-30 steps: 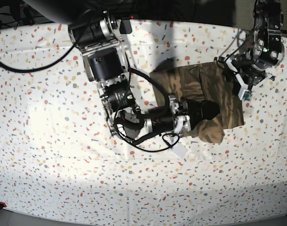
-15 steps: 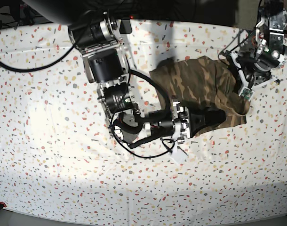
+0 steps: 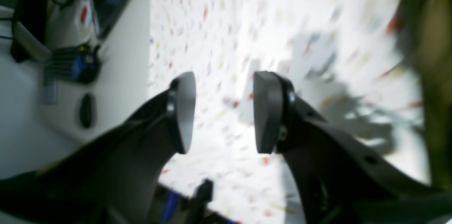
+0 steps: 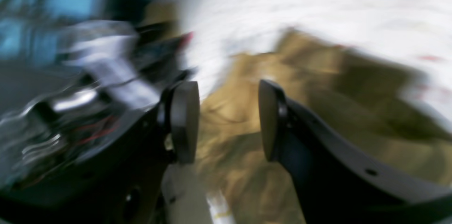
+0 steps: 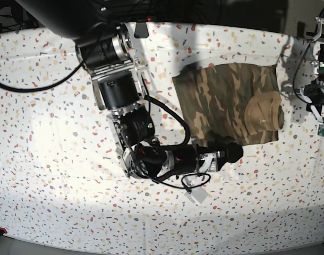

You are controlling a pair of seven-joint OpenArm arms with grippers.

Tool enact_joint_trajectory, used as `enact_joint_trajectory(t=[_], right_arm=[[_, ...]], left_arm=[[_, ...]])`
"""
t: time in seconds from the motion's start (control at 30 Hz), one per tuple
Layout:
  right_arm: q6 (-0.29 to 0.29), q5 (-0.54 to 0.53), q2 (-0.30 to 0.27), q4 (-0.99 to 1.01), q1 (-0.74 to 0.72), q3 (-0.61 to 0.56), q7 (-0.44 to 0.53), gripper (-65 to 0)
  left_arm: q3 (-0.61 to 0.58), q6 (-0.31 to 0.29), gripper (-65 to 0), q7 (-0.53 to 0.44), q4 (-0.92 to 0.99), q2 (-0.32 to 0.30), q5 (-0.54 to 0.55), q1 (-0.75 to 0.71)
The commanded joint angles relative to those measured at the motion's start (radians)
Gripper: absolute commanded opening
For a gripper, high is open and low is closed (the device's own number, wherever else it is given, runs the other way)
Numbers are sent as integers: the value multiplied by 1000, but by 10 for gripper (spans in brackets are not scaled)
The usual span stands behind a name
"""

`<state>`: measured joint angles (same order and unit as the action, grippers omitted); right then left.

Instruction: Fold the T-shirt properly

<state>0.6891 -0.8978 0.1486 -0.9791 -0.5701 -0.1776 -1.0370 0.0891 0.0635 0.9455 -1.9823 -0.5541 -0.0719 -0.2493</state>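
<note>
Lying folded into a compact block, the T-shirt (image 5: 226, 103) sits a little right of the table's (image 5: 56, 202) centre.
Left pincer (image 3: 224, 111) and right pincer (image 4: 227, 121) both hang spread and empty; folding looks nearly done, next perhaps smoothing the rumpled right edge.

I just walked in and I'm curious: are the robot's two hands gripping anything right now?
Left hand: open, holding nothing, over the speckled cloth.
Right hand: open, holding nothing, above the T-shirt.
</note>
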Motion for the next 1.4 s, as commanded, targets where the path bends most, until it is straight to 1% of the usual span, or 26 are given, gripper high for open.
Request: enact_joint_trajectory(t=[0.0,0.07,0.2,0.27,0.37,0.43,0.5,0.57,0.63,0.73,0.77,0.83,0.87,0.97,1.07,1.13,1.2,1.23,1.3,1.37], right_arm=[[9,9,8,-18,-36,0,45,-374],[9,97,8,-18,-36,0,87,-374],[9,245,8,-18,-36,0,149,-374],[9,300,8,-18,-36,0,181,-374],[9,323,8,-18,-36,0,224,-375],[9,329,8,-18,-36,0,252,-375],[9,395,8,-17,-36,-2,301,-375],[9,472,8,-12,-36,-16,357,-375],[9,509,8,5,-36,-40,385,-375],[9,556,8,51,-35,-89,385,-375],[9,558,8,62,-30,-111,372,-375],[9,558,8,68,-19,-165,333,-375],[9,557,-5,68,-15,-198,329,-375],[9,529,-76,68,-8,-280,316,-375],[9,453,-126,67,-5,-333,274,-375],[9,397,-150,67,-3,-347,231,-375],[9,343,-167,67,3,-348,157,-375],[9,314,-178,67,5,-348,120,-375],[9,255,-206,67,12,-347,73,-375],[9,190,-240,66,24,-347,59,-375]], left_arm=[[6,10,-397,-18,-43,-17,39,8],[6,6,-397,-19,-98,-2,145,8],[6,-73,-397,-27,-173,92,286,2],[6,-126,-397,-68,-164,148,331,-11],[6,-132,-397,-158,-94,219,332,-34],[6,-148,-397,-161,-23,252,332,-33],[6,-169,-397,-158,23,275,338,-34],[6,-173,-397,-159,31,307,335,-34],[5,-179,-397,-163,33,352,331,-35],[5,-243,-397,-184,72,415,264,-36],[5,-253,-397,-190,100,425,234,-36],[6,-259,-397,-209,177,422,190,-36],[6,-259,-397,-223,221,417,178,-34],[5,-274,-397,-271,336,397,177,-24],[5,-344,-397,-273,384,369,184,2],[5,-397,-397,-274,383,358,219,22],[5,-462,-397,-274,383,353,261,51],[5,-488,-397,-273,383,354,266,66],[-7,-514,-397,-269,383,351,275,97],[-28,-521,-397,-256,383,351,275,127]])
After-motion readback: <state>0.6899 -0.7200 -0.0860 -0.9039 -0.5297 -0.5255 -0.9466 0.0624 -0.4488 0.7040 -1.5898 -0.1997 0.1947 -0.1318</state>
